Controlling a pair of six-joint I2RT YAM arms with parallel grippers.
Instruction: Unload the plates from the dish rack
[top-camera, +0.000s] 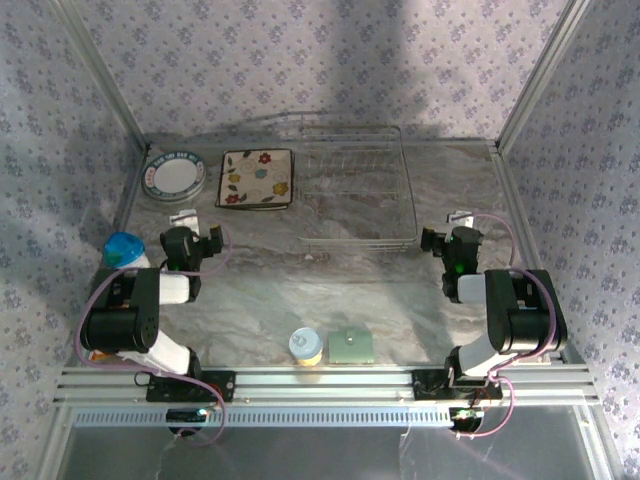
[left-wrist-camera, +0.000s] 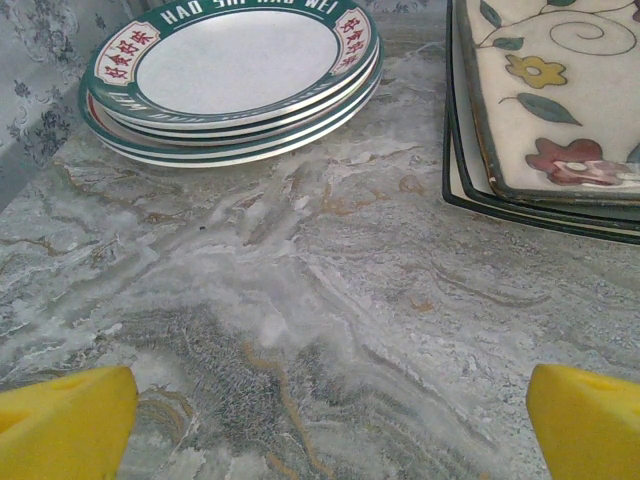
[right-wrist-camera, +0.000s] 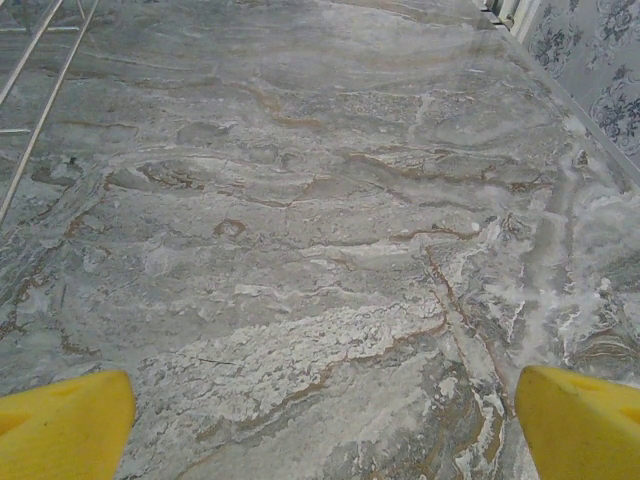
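The stack of round plates (top-camera: 173, 176) with teal rims lay on the table (top-camera: 300, 290), outside the dish rack (top-camera: 360, 243) and well to its left. The left gripper (left-wrist-camera: 330, 425) hovered left of the rack and nearer to the arm bases than it was. Its yellow fingertips (left-wrist-camera: 65, 425) were spread wide with nothing between them, above bare marble. The square plates (top-camera: 257, 178) were stacked just beside the left side of the rack, the top one flower-printed. Whether they touched its wire could not be told.

In front of the rack stood a small jar (top-camera: 306, 346) with a pale blue lid and, just right of it, a green square pad (top-camera: 351, 345). The right gripper (right-wrist-camera: 325, 425) was off the front right corner of the rack. It was also wide open and held nothing.
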